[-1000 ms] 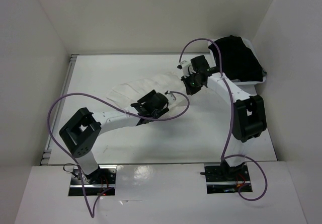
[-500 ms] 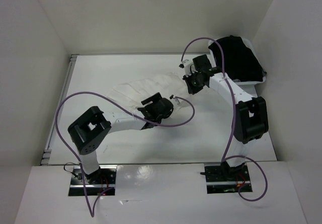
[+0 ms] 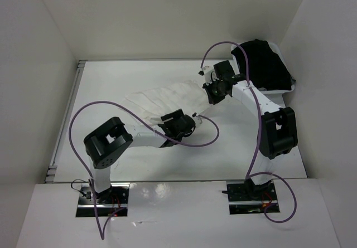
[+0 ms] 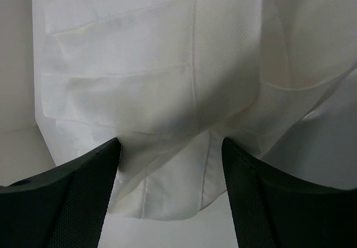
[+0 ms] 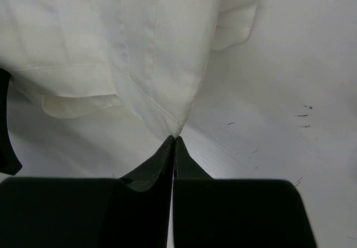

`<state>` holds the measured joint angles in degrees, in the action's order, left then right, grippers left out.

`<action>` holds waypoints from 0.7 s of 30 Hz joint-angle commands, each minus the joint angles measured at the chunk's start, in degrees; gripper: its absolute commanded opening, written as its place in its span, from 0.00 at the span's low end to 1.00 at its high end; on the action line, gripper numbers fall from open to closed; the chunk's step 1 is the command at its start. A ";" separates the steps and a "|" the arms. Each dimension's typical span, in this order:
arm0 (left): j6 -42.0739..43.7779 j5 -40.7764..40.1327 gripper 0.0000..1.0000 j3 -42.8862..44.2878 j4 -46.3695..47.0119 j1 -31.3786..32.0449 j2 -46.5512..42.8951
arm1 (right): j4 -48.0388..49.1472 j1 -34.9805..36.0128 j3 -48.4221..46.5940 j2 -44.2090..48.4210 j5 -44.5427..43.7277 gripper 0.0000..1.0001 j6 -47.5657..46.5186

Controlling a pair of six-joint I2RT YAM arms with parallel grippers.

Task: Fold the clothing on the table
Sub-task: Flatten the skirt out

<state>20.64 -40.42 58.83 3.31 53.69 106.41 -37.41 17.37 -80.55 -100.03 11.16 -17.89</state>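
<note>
Showing white pleated skirt [image 3: 167,100] flat on table [image 3: 111,75], around the middle and somewhat nearer the far edge than the near one. Long axis roughly left-right with a slight tilt: left end lower toward the near edge, right end up toward the far right corner. Fanned pleats at the left end, narrower toward the right end. Cannot tell which end carries the waistband.

Held at the right end by right gripper [image 3: 215,92], jaws closed flat together. In the right wrist view, a pointed corner of cloth pinched right at the tips, with the rest of the skirt [image 5: 111,36] spreading away over bare table [image 5: 279,92].

Over the skirt's near edge, right of its mid-length: left gripper [image 3: 187,124], jaws spread wide and clamping nothing. In the left wrist view, dark fingers [image 4: 83,198] well apart either side of a folded, seamed edge of skirt [image 4: 167,64], with cloth lying in the gap.

At the far right corner: black garment [image 3: 265,64] heaped on a white bin [image 3: 279,92], apart from the skirt.
</note>
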 commanded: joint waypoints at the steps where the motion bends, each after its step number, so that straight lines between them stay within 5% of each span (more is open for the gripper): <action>1: 2.21 -1.15 0.79 0.23 4.33 0.01 1.86 | 0.67 -0.31 -0.39 1.50 -0.52 0.00 -0.48; 5: 3.44 -0.01 0.68 2.07 4.95 -1.13 2.48 | 0.67 -0.31 0.75 2.12 -0.52 0.00 -0.48; 9: 1.07 4.99 0.25 6.55 -0.75 -4.73 3.10 | 0.67 -0.84 1.36 3.17 -0.52 0.00 -0.48; 13: -2.71 17.81 0.14 14.54 -11.02 -12.00 2.41 | 0.67 -1.46 1.89 3.79 -0.52 0.00 -0.48; 21: -4.91 63.06 0.11 41.25 -39.68 -26.96 3.54 | 1.20 -3.13 2.95 5.55 0.00 0.00 -0.48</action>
<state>17.54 0.99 92.92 -23.49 29.80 110.13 -37.39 15.03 -78.08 -97.69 11.20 -17.87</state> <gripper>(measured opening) 0.112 0.002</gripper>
